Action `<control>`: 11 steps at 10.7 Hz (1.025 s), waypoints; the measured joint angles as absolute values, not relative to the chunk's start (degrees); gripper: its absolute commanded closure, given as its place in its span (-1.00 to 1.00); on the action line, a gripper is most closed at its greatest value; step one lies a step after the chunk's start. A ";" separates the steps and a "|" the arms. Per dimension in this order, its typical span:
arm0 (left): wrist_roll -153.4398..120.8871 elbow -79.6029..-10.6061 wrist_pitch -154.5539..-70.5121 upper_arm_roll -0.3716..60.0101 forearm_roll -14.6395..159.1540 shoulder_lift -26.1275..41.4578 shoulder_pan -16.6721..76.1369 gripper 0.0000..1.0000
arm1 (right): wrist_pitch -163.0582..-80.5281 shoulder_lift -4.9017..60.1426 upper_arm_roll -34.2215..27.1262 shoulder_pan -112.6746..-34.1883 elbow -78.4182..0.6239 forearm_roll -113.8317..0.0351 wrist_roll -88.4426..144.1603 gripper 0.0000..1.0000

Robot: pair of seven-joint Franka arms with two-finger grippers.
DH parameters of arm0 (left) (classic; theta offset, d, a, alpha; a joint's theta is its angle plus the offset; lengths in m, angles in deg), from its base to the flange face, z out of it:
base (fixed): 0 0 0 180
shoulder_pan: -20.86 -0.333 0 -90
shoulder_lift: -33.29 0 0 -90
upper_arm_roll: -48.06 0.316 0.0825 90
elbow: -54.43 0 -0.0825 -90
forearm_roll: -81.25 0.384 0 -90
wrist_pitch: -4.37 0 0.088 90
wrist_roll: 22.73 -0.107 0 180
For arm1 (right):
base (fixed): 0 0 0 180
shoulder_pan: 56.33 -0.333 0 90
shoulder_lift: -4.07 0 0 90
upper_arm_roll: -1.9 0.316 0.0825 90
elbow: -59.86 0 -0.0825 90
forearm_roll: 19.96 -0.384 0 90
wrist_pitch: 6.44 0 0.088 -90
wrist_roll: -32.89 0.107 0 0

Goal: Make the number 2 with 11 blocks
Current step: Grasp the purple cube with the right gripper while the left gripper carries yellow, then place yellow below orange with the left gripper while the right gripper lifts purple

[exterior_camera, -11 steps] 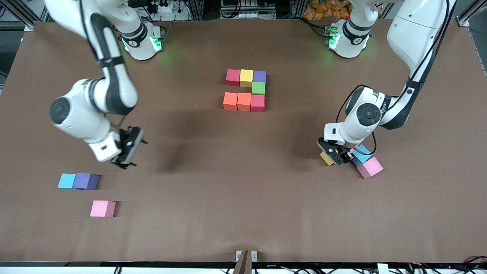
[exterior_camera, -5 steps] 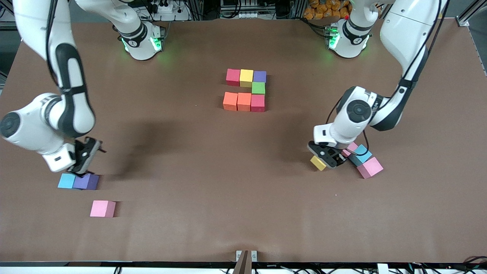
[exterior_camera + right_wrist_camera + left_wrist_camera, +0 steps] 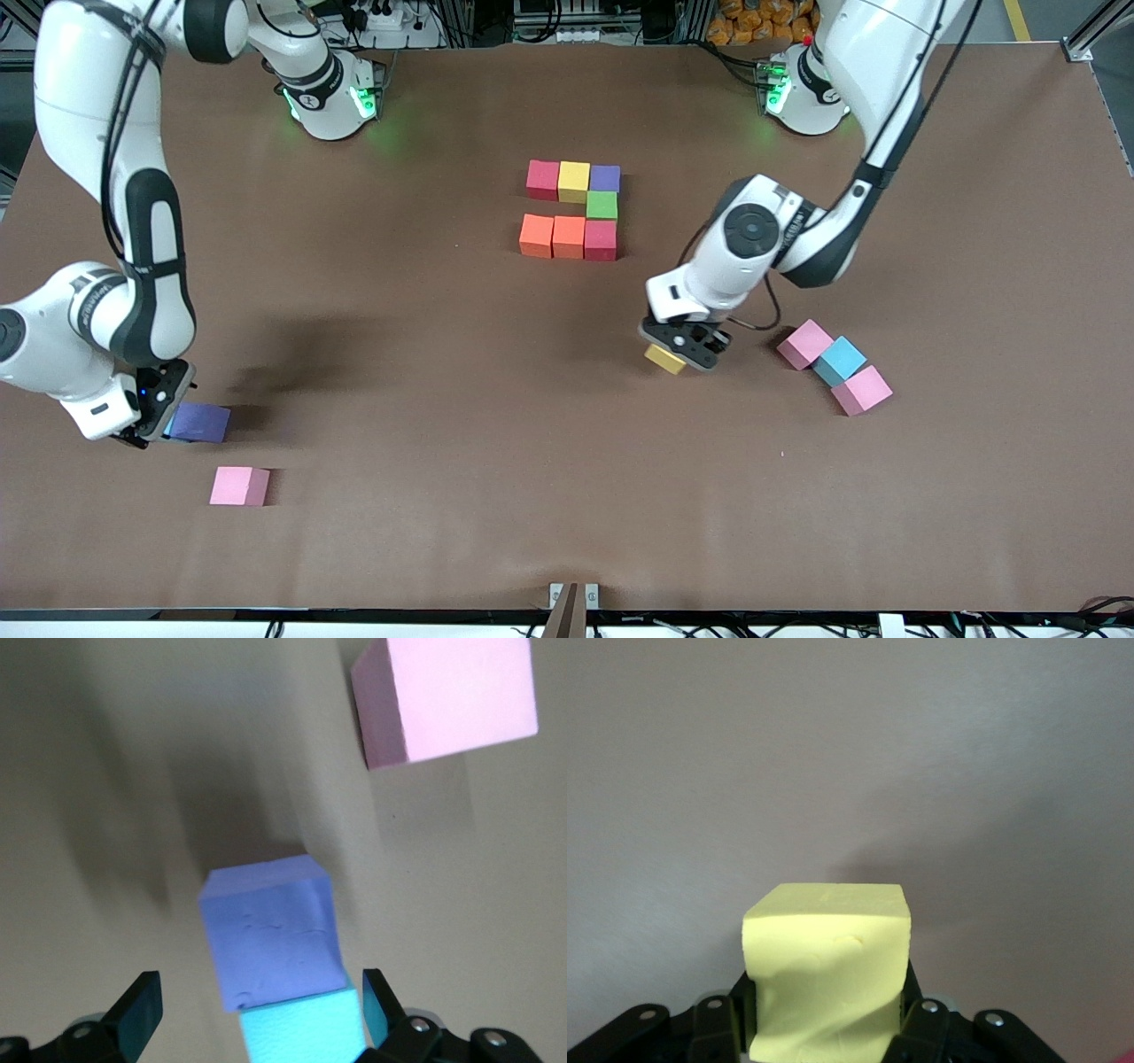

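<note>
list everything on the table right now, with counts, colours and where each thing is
partial number 2: 7 blocks; red, yellow, purple row, green under the purple, orange, orange, red row; table middle
yellow block: 1, held in the left gripper, above the table
pink and light blue blocks: 3, pink, blue, pink, touching; left arm's end
purple block: 1, right arm's end
light blue block: 1, touching the purple one
pink block: 1, nearer the front camera than the purple one
table: 1, brown
left gripper: shut on the yellow block
right gripper: open, above the light blue block

White arms, black joints, green-lit bases
</note>
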State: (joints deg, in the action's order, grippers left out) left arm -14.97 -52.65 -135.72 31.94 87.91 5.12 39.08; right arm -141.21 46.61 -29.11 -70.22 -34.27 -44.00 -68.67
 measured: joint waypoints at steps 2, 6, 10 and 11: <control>-8.54 -48.05 -129.14 32.08 87.75 3.75 42.01 1.00 | -141.28 49.41 -29.10 -69.86 -32.30 -43.99 -68.67 -1.00; 1.58 -41.58 -125.12 32.30 82.23 0.89 48.08 1.00 | -141.24 51.45 -28.98 -69.62 -30.58 -43.99 -68.66 -1.00; 15.01 -37.46 -124.68 34.40 79.37 -1.91 54.41 1.00 | -141.12 51.82 -25.67 -67.34 -30.52 -43.99 -68.66 -1.00; 16.76 -36.58 -124.66 34.51 79.30 -2.89 55.61 1.00 | -141.14 52.03 -24.47 -66.42 -30.43 -43.99 -68.67 -1.00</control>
State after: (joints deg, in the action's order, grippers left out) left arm 16.76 -36.58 -124.66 34.51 79.30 -2.89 55.61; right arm -141.14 52.03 -24.47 -66.42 -30.43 -43.99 -68.67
